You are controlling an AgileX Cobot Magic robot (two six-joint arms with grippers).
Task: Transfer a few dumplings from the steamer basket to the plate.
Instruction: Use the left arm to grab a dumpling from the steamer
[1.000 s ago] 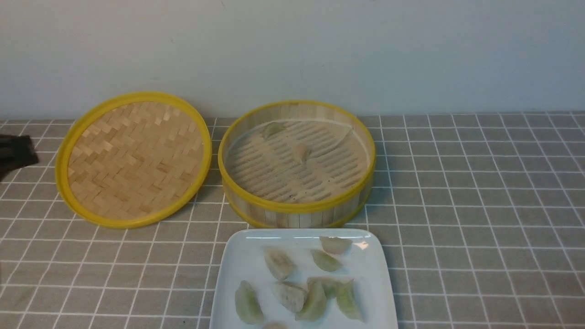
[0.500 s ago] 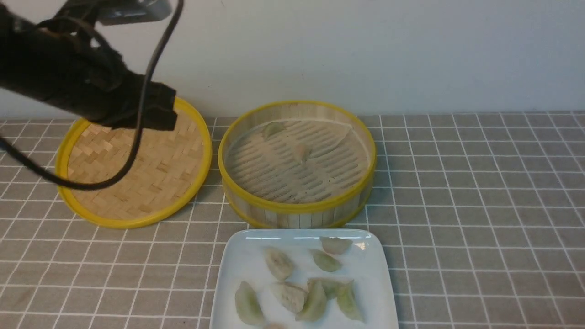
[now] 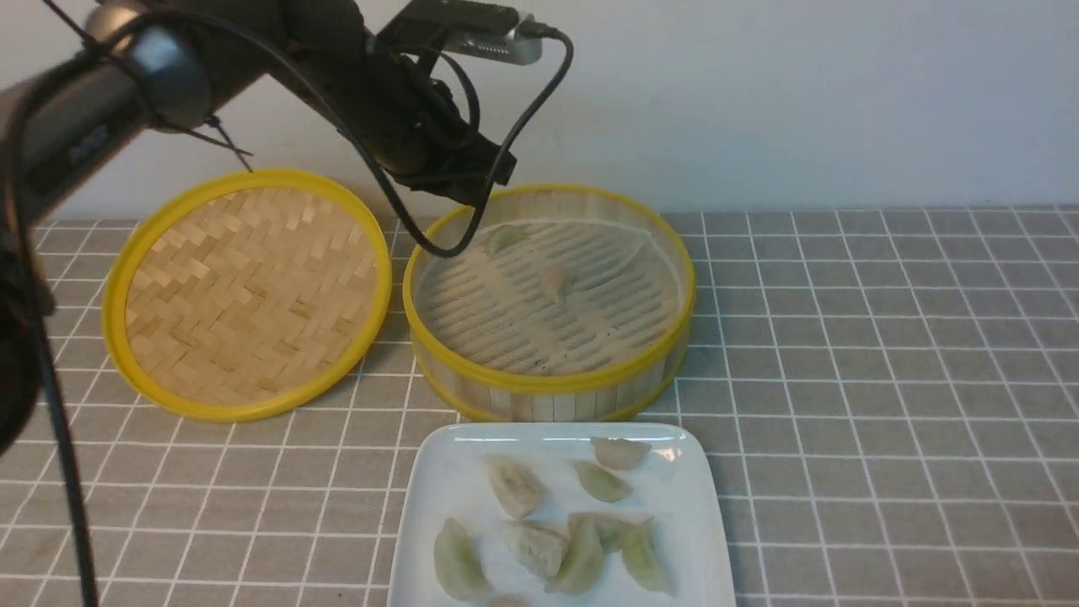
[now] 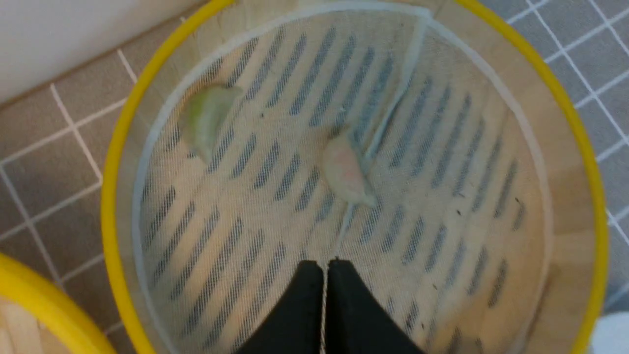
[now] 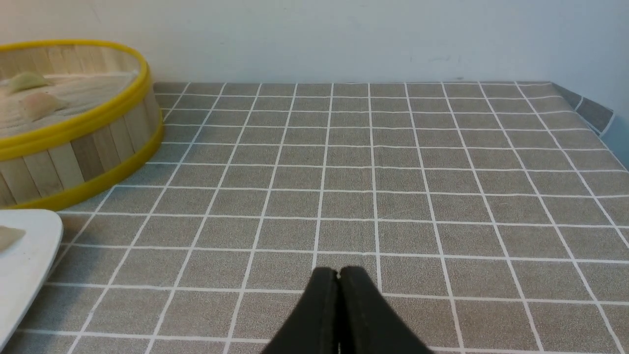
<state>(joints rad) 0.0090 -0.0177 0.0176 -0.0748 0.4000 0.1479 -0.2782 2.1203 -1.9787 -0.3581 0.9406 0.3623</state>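
The steamer basket point(image 3: 539, 381) stands at mid-table and holds a pale green dumpling point(image 3: 504, 239) near its far wall and a pale beige dumpling point(image 3: 556, 281) near the middle. The white plate point(image 3: 438, 485) in front of it holds several dumplings point(image 3: 514, 486). My left gripper point(image 3: 493, 179) hangs shut and empty above the basket's far left rim. In the left wrist view its fingertips point(image 4: 324, 265) point at the liner, short of the beige dumpling point(image 4: 346, 174) and the green dumpling point(image 4: 206, 115). My right gripper point(image 5: 339, 273) is shut and empty over the tablecloth, right of the basket point(image 5: 73, 147).
The flat woven lid point(image 3: 244, 295) leans against the wall left of the basket. The left arm's cable point(image 3: 405, 219) loops down over the basket's left rim. A grey checked cloth point(image 3: 885, 379) covers the table; the plate's corner point(image 5: 24, 246) shows in the right wrist view.
My left arm has swung in from the far left, over the lid, to above the basket's far left rim. Dumplings, basket and plate have not moved.
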